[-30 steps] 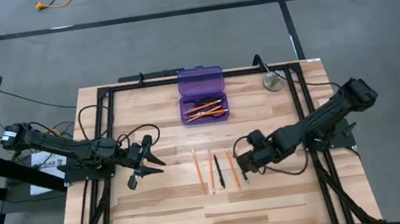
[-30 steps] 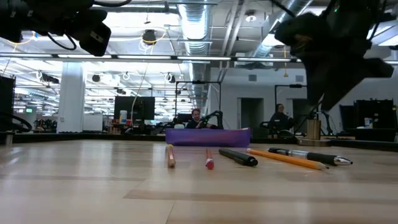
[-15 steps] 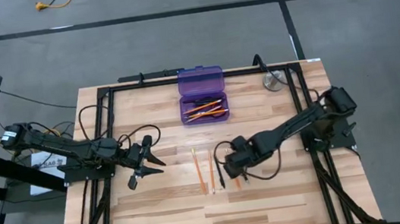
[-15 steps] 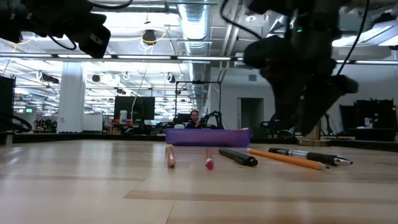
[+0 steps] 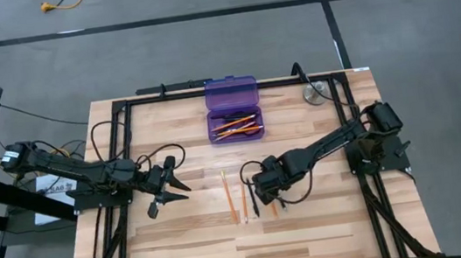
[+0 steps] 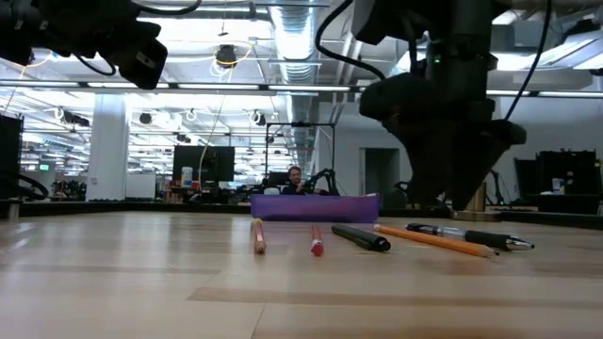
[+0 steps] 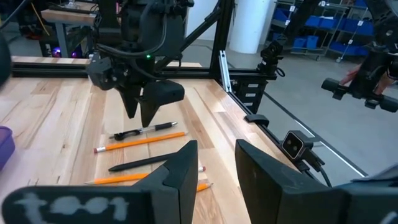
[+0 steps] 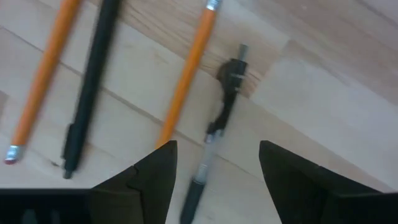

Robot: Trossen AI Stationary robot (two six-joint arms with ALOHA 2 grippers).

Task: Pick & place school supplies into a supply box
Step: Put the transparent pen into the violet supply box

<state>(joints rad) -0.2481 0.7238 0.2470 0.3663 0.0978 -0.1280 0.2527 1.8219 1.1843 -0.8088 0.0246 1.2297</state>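
The right claw (image 8: 214, 171) hangs open directly above the clear-barrelled pen (image 8: 217, 134) on the counter (image 5: 314, 233); the pen's long axis runs through the gap between its fingers, an orange pencil (image 8: 186, 84) just beside.

I work in a big lab or workshop. My wooden table (image 5: 191, 239) sits in a black metal frame (image 5: 119, 151) on a grey floor (image 5: 202, 44) with black lines. Past the table I see a high ceiling (image 6: 283, 38) with pipes and long lights, desks with screens (image 6: 203, 165), blue bins (image 7: 314, 43) on shelves, and a person (image 6: 296, 179) sitting far back.
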